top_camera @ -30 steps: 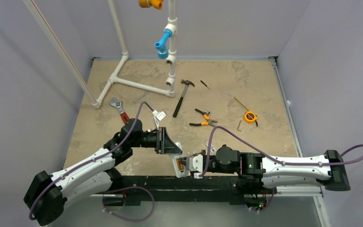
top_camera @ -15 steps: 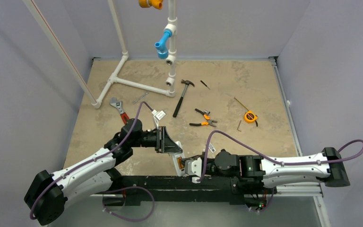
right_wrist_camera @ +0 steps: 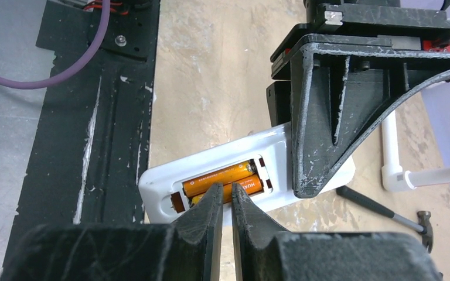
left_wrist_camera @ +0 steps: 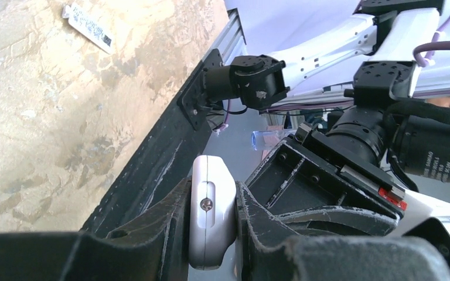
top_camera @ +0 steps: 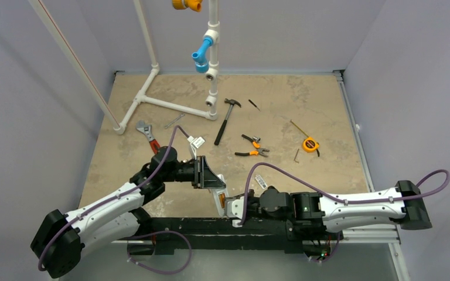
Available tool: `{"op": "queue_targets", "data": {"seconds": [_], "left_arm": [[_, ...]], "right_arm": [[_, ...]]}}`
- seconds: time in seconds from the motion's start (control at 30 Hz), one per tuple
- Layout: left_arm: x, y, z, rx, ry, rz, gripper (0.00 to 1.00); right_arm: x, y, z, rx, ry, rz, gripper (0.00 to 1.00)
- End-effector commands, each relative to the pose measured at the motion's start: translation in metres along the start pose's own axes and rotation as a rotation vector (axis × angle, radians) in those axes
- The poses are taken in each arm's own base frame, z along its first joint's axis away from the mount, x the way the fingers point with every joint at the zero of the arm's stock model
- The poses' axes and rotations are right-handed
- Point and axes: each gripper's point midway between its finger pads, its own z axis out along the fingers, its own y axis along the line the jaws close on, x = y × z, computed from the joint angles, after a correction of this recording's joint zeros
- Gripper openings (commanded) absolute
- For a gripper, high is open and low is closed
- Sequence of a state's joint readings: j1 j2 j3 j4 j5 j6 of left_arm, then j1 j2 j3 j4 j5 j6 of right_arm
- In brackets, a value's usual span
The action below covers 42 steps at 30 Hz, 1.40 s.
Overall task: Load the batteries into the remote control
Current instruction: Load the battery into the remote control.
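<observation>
The white remote control (right_wrist_camera: 163,177) hangs back-up over the table's near edge, with my left gripper (left_wrist_camera: 211,202) shut on its sides. Its recess holds two orange batteries (right_wrist_camera: 220,176) lying side by side. My right gripper (right_wrist_camera: 227,192) is shut with only a thin slit between its fingers and nothing in it; its tips rest at the nearer battery. From above, the remote (top_camera: 219,197) sits between my left gripper (top_camera: 213,185) and my right gripper (top_camera: 229,206), and a strip of orange batteries (top_camera: 222,202) shows. The remote's button face is hidden.
Further back on the table lie a hammer (top_camera: 225,121), orange-handled pliers (top_camera: 251,150), a yellow tape measure (top_camera: 310,144), a red-handled wrench (top_camera: 147,134) and a white pipe frame (top_camera: 170,104). A black rail (top_camera: 211,226) runs along the near edge.
My right arm has dipped slightly, its shut fingertips at the remote's battery recess. The left arm and the remote have stayed put.
</observation>
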<state>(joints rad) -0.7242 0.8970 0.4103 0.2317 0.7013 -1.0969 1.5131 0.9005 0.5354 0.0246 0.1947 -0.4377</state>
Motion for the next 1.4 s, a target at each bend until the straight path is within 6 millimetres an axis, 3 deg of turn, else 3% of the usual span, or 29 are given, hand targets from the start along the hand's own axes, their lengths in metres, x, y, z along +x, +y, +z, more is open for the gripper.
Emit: {"op": "queue_targets", "data": {"seconds": [0.0, 0.13, 0.33, 0.6, 0.9, 1.17, 1.27, 1.37], "left_arm": [[-0.003, -0.081, -0.014, 0.277, 0.031, 0.116, 0.00], [-0.002, -0.077, -0.013, 0.258, 0.039, 0.119, 0.00], [-0.003, -0.075, -0.015, 0.236, 0.024, 0.138, 0.00], [-0.007, -0.063, -0.011, 0.171, 0.007, 0.152, 0.00], [-0.009, -0.051, -0.007, 0.135, -0.010, 0.158, 0.00], [-0.007, -0.049, -0.007, 0.128, 0.004, 0.172, 0.00], [-0.007, -0.046, -0.007, 0.119, 0.002, 0.176, 0.00], [-0.009, -0.046, -0.008, 0.115, -0.012, 0.195, 0.00]], "right_arm": [[0.095, 0.033, -0.016, -0.104, 0.378, -0.007, 0.09], [0.095, 0.035, -0.016, -0.111, 0.378, 0.012, 0.09], [0.073, 0.038, -0.013, -0.140, 0.296, 0.046, 0.12], [0.034, 0.026, -0.014, -0.129, 0.160, 0.058, 0.23], [-0.016, 0.016, -0.022, -0.144, 0.003, 0.082, 0.27], [-0.068, -0.013, -0.047, -0.035, -0.247, 0.186, 0.42], [-0.076, -0.032, -0.057, 0.072, -0.339, 0.283, 0.44], [-0.071, -0.050, -0.062, 0.195, -0.372, 0.530, 0.46]]}}
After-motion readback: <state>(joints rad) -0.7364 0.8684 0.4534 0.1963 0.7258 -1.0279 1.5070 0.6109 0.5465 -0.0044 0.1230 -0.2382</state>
